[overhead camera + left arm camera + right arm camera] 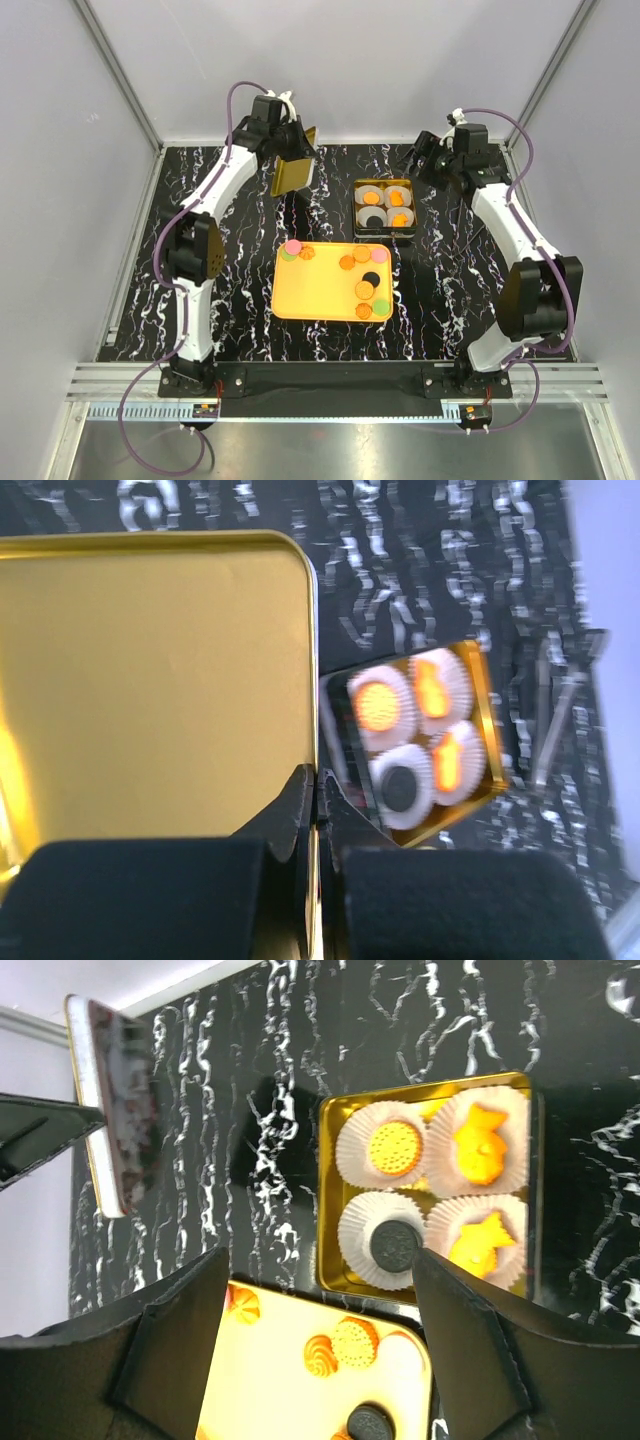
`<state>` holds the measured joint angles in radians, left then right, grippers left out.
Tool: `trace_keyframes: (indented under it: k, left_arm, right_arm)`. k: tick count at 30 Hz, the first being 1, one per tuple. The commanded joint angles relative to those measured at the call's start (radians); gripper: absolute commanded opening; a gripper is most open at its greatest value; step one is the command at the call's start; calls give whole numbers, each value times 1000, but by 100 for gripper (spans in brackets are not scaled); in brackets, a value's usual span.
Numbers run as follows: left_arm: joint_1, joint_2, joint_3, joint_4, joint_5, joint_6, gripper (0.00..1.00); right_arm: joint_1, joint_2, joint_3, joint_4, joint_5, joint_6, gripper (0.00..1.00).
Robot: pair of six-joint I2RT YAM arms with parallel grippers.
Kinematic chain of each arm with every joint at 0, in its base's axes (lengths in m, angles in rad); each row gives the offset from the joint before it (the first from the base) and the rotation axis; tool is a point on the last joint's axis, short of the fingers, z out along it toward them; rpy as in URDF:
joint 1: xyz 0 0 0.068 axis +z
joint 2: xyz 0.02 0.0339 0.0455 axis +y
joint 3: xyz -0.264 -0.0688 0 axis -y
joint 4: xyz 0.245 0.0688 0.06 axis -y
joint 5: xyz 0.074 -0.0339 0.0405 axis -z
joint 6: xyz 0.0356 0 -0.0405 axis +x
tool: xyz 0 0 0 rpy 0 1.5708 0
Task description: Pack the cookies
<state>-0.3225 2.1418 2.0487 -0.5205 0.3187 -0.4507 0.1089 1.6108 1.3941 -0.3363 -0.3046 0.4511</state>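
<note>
Well, the left jaws are pinched right down on the edge of the gold tin lid (293,172), gripping it firmly and holding it up on edge at the far side of the black marbled surface (240,300), with its shiny inside filling the left wrist view. It hangs to the left of the open gold tin (385,182), well apart from it; whether its lower edge touches the surface, I can't tell. Over on the other side, the right jaws stand wide apart with nothing between them, hovering at the far right just beyond the tin. And the cookies (371,198)? Four are in the tin, one in each white paper cup (347,1150). A round orange one and a black disc sit in the left pair, and two lobed orange ones in the right pair. The others lie loose on the yellow tray (320,295), which sits just beside the tin on its near side. A pink, a green and an orange one cluster at the tray's far-left corner. Orange, pink, black and green pieces are strung down its right side.
</note>
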Motion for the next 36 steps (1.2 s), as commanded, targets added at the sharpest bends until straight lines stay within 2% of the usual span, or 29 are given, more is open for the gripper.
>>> trace_keyframes:
  k: [1,6,11,14,24,29,36]
  left_arm:
    - [-4,-46,33,60,80,-85,0]
    - [-15,-59,19,62,69,-152,0]
    - [-58,-65,34,40,34,-167,0]
    - [-81,-66,51,11,16,-164,0]
    - [-110,-82,50,-12,5,-174,0]
    - [-115,-88,47,-18,2,-189,0]
    - [-128,-69,85,-41,0,-207,0]
  right_arm:
    - [8,-3,-23,100,-77,26,81]
    - [101,20,-40,235,-123,57,80]
    - [230,116,25,299,-97,60,78]
    - [265,174,66,315,-82,61,78]
    - [324,274,143,307,-31,69,75]
    - [334,293,134,325,-2,95,62]
    - [362,310,120,379,39,106,59]
